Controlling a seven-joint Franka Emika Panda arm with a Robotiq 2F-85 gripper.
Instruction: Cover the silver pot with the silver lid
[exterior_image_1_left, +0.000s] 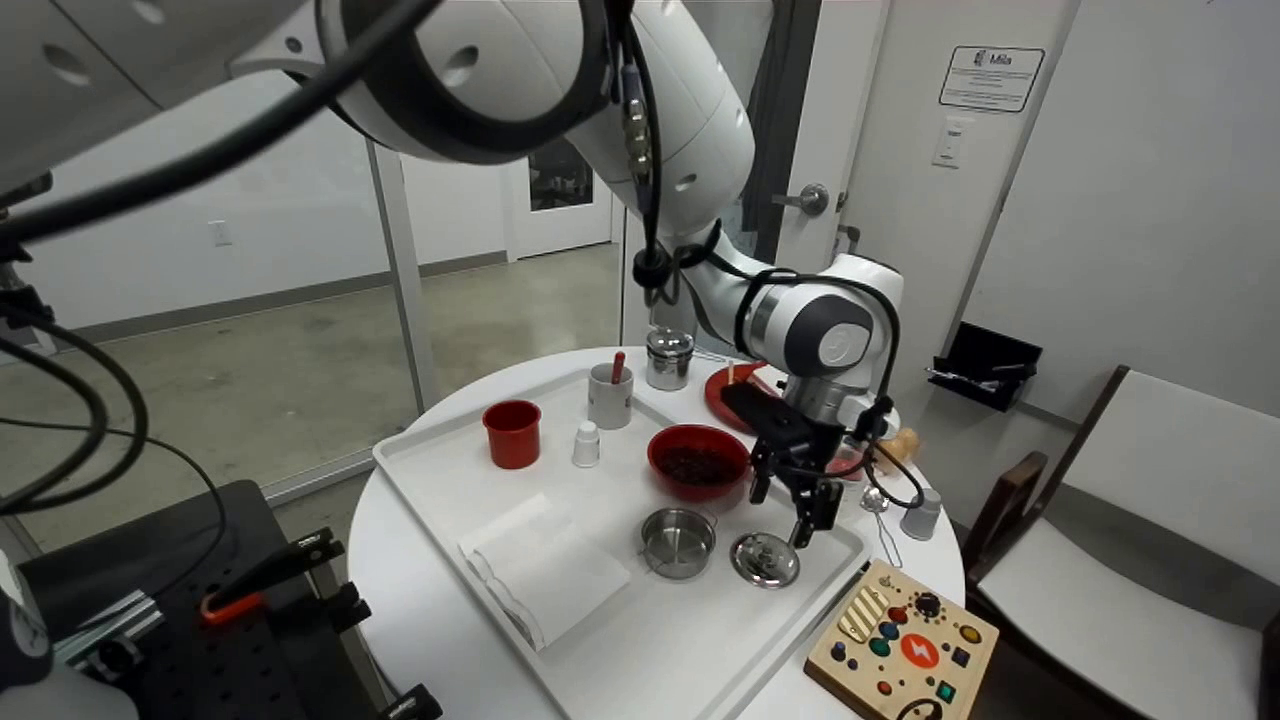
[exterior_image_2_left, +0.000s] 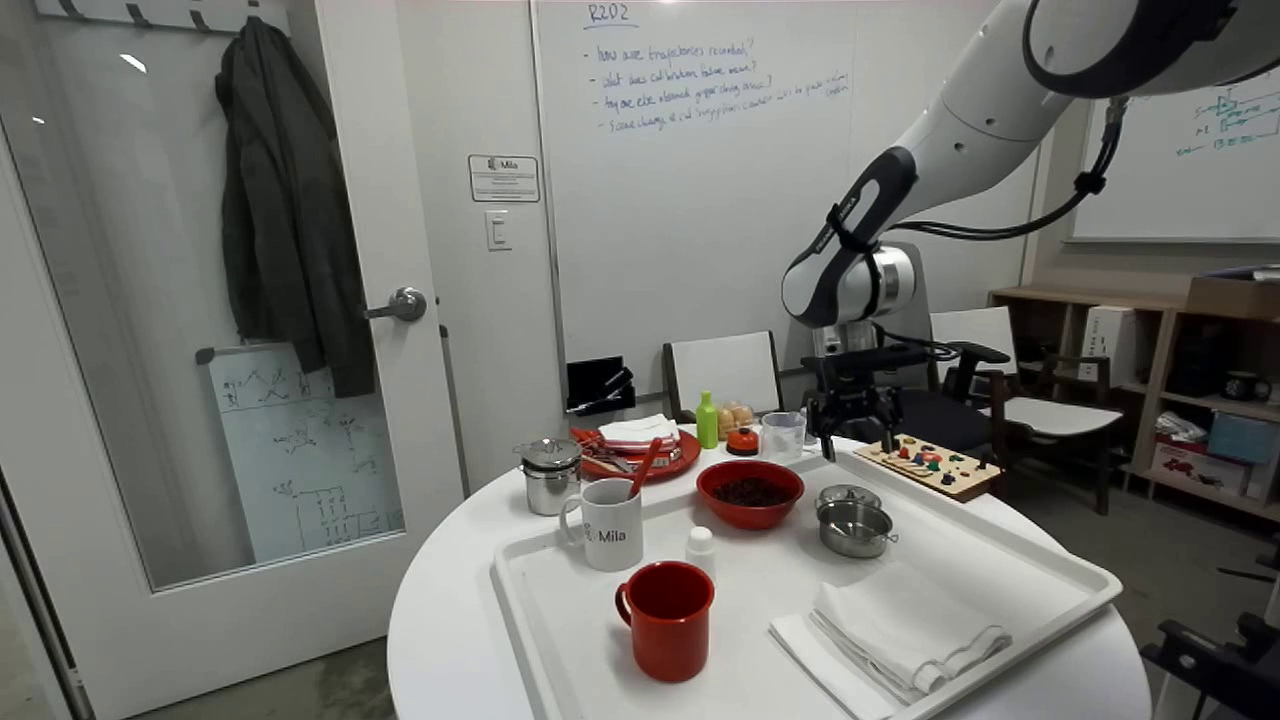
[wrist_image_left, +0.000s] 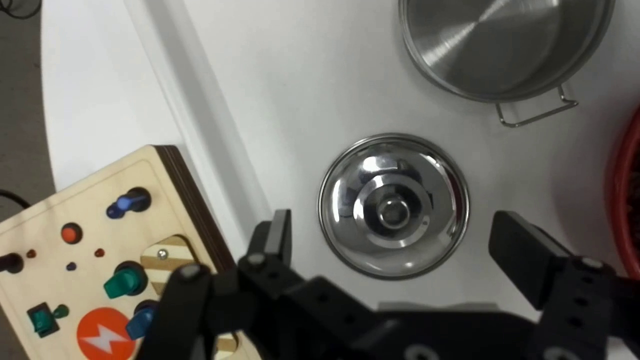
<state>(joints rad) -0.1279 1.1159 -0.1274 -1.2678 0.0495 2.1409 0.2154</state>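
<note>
Round white table (exterior_image_1_left: 410, 590): beneath the gripper (exterior_image_2_left: 858, 452), bearing the white serving tray (exterior_image_1_left: 650, 655).
Wooden button board (exterior_image_1_left: 905, 645): on one flank of the gripper, just beside the tray.
Gripper: wide, fingers (wrist_image_left: 520, 260) well apart above the tray.
Red bowl (exterior_image_2_left: 752, 515): on the gripper's opposite flank, standing on the tray.
Silver pot (wrist_image_left: 502, 50): beyond the fingers in the wrist view, open-topped.
Silver lid (wrist_image_left: 393, 207): below the gripper, knob-up on the tray, framed by the fingers, near the pot.

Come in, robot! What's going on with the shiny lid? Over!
Claw open, hovering above silver lid. Lid on tray, silver pot uncovered. Nothing visible between lid and pot. Over.
</note>
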